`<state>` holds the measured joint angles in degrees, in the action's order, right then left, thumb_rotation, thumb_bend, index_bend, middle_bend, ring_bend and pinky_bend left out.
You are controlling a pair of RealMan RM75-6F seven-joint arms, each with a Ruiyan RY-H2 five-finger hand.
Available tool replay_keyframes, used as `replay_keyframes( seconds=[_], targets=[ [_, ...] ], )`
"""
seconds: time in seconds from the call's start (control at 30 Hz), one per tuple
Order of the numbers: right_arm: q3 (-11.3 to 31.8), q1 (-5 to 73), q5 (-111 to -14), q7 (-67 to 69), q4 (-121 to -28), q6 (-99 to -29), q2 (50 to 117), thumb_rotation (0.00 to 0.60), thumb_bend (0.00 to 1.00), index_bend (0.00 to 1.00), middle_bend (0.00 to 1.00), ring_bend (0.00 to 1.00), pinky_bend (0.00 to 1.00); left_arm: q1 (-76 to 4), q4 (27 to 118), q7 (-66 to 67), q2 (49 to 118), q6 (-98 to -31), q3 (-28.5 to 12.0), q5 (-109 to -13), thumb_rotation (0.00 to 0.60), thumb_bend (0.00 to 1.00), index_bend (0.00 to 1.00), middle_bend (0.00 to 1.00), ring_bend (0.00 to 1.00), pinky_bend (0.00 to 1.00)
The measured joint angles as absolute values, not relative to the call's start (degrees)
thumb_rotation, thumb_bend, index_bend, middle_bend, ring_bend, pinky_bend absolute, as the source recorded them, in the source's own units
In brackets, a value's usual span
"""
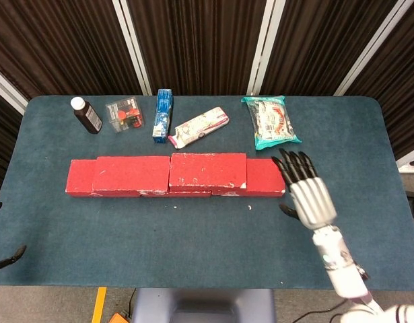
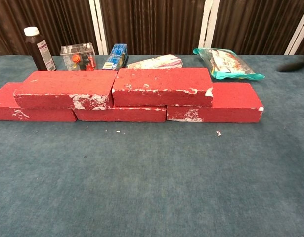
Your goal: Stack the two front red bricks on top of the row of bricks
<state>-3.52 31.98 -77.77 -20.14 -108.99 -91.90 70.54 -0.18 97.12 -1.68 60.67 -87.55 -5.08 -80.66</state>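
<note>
Two red bricks lie end to end on top of a row of red bricks: the left upper brick (image 1: pixel 131 173) (image 2: pixel 65 88) and the right upper brick (image 1: pixel 207 171) (image 2: pixel 161 85). The bottom row's right brick (image 1: pixel 266 176) (image 2: pixel 236 101) sticks out past them, and its left end (image 2: pixel 3 106) shows too. My right hand (image 1: pixel 306 193) hovers to the right of the row, fingers spread, holding nothing and touching no brick. A dark blur (image 2: pixel 295 66) at the chest view's right edge is probably that hand. Dark tips (image 1: pixel 10 256) at the head view's left edge may be my left hand.
Along the table's far side stand a brown bottle (image 1: pixel 87 115), a clear box (image 1: pixel 124 114), a blue carton (image 1: pixel 162 114), a white wrapped pack (image 1: pixel 198 126) and a teal snack bag (image 1: pixel 272 121). White crumbs (image 2: pixel 218 133) lie in front of the bricks.
</note>
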Motion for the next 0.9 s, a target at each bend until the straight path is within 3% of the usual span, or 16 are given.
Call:
replay_keyframes(
  seconds=[0.13,0.3,0.63,0.9],
  targets=[
    [-8.51,20.36,-86.54,-9.40,-103.28,-100.74,70.45,0.600,0.05,0.17,0.09,0.00,0.00,-0.40,96.35,-1.96,60.74,-87.32,-5.12,-80.66,0.600,0.19,0.00,0.00,0.00,0.01],
    [-10.09,15.48,-84.53,-4.59,-98.26,-100.53,70.00,0.600,0.07,0.17,0.09,0.00,0.00,-0.61,95.53,-2.00,60.96,-87.65,-5.32,-80.97,0.600,0.19,0.00,0.00,0.00,0.01],
    [-7.16,11.75,-75.76,-10.46,-97.68,-93.48,67.62,0.600,0.07,0.12,0.08,0.00,0.00,-1.61,92.83,-2.30,61.09,-87.20,-4.63,-83.44,0.600,0.20,0.00,0.00,0.00,0.01],
    [-5.59,10.47,-78.22,-10.96,-97.31,-94.01,68.08,0.600,0.07,0.12,0.08,0.00,0.00,-1.98,92.38,-1.26,61.41,-86.85,-4.25,-83.89,0.600,0.20,0.00,0.00,0.00,0.01]
  ],
)
